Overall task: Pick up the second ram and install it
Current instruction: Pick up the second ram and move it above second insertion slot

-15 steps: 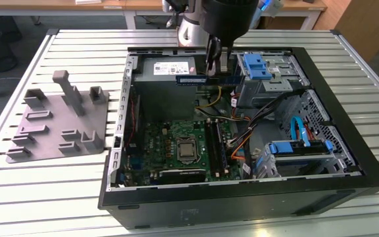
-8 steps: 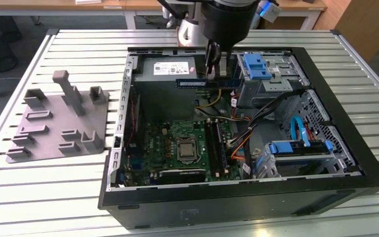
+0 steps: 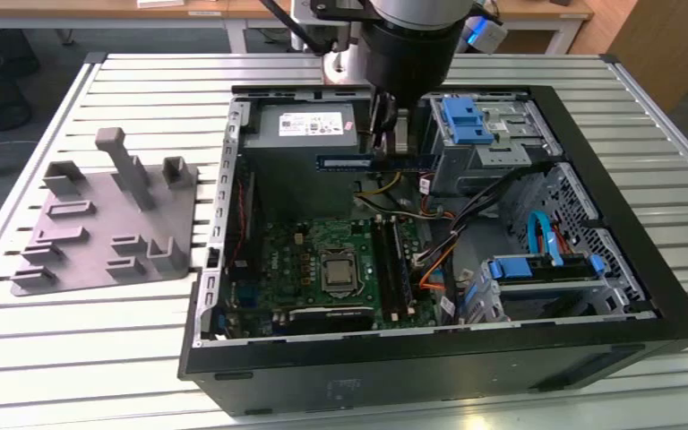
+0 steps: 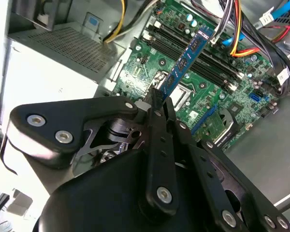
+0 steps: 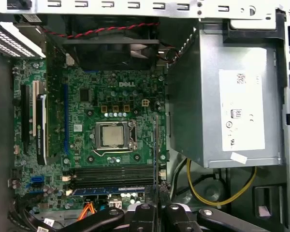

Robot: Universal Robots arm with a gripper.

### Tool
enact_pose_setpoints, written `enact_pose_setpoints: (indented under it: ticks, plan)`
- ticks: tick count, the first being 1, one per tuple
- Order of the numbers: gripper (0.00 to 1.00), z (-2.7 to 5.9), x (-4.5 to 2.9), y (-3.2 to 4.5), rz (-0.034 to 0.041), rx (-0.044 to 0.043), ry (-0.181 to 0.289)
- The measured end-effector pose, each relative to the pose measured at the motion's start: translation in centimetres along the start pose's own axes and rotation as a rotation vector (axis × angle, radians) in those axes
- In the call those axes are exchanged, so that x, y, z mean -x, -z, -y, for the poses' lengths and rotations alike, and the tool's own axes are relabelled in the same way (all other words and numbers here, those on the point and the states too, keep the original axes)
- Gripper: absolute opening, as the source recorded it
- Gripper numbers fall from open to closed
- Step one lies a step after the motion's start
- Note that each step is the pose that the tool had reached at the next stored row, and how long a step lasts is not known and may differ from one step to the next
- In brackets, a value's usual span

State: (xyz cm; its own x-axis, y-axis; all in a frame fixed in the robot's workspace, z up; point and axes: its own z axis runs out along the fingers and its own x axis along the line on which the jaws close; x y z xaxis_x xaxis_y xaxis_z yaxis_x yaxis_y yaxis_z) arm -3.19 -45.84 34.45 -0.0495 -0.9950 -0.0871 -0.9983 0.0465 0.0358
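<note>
**Q:** Where is the second ram (image 3: 374,163)?

**A:** Your gripper (image 3: 390,143) holds it, with the fingers (image 4: 160,140) pinched narrow on its upper edge. The stick hangs level inside the open computer case (image 3: 631,296), near the power supply (image 3: 302,125).

**Q:** Is it touching the motherboard (image 3: 320,269)?

**A:** No. In the second wrist view you see it raised clear of the memory slots (image 4: 217,70). The case lies on the slatted counter (image 3: 105,340).
</note>
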Motion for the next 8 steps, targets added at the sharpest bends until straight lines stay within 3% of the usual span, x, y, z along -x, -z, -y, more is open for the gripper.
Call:
enact_pose_setpoints:
  ticks: [8]
  plan:
    - [0.14,-0.37,-1.94,-0.52,-0.0006,-0.0001,0.0]
